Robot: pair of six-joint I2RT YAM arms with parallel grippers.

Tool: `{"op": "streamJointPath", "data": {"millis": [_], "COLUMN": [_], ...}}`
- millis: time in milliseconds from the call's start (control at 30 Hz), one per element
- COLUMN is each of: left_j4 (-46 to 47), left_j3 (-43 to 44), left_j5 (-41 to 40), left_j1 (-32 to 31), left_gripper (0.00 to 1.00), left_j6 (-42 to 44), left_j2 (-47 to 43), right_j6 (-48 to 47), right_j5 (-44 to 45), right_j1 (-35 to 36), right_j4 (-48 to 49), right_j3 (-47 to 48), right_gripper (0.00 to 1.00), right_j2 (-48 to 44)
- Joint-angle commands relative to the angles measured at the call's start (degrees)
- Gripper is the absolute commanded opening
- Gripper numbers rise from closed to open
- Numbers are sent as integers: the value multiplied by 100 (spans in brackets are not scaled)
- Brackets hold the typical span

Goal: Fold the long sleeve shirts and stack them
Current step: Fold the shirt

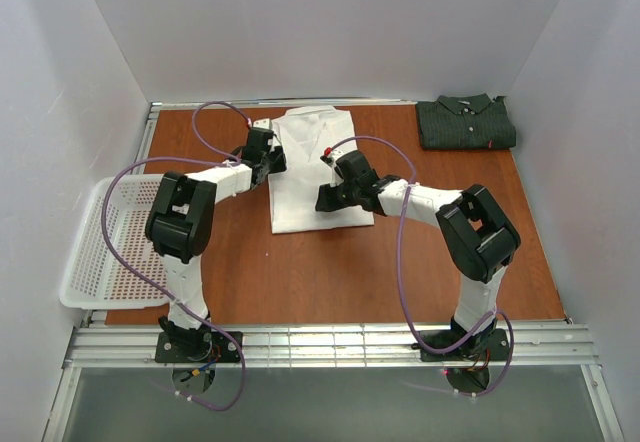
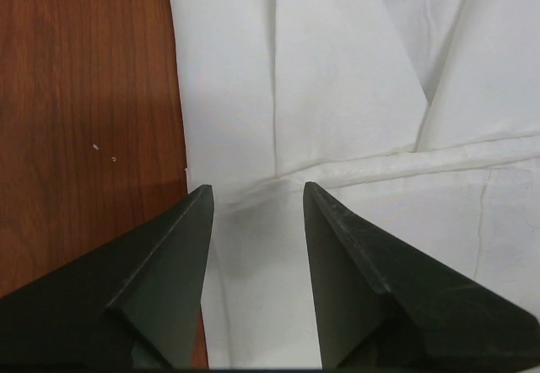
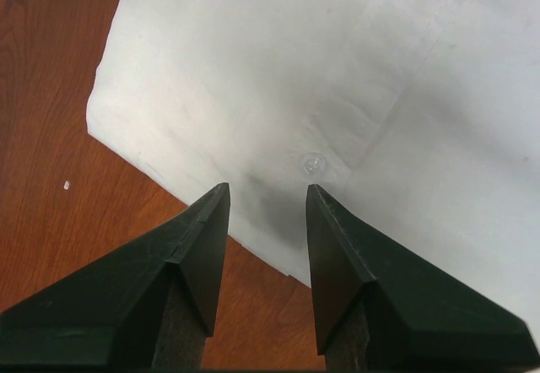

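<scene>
The white long sleeve shirt lies folded into a tall rectangle in the middle of the table, collar at the far end. The dark grey-green shirt sits folded at the back right corner, a small red tag on its front edge. My left gripper is at the white shirt's left edge. In the left wrist view that gripper is open over the white cloth, gripping nothing. My right gripper hangs over the shirt's lower part. In the right wrist view this gripper is open just above the cloth's edge, beside a clear button.
A white plastic mesh basket overhangs the table's left side. The brown wooden tabletop lies between the white shirt and the arm bases. White walls close in the back and both sides.
</scene>
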Motion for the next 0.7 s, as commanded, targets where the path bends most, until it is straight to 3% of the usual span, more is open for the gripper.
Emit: {"op": "streamJointPath", "data": {"millis": [0,233,567,667], "left_j4": [-27,-219,-396,-413], "left_j3": [-48,-23,22,66], "left_j5": [-134,-266,-82,-37], "left_j1": [8,8,8,8], "left_gripper": [42,40,21,20], "left_j6": [196,118,-137,-155], "left_j2": [-426,-418,-145,-49], "right_j6": [-178,-231,-143,-125], "right_j5": [24,112,121,104], "right_j1": [83,338,488,514], "right_j4": [-44,-71,-71,-71], "right_j3": [91,144,47,30], "right_gripper": [35,34,35,34], "right_j2": [-241,-277,-285,-285]}}
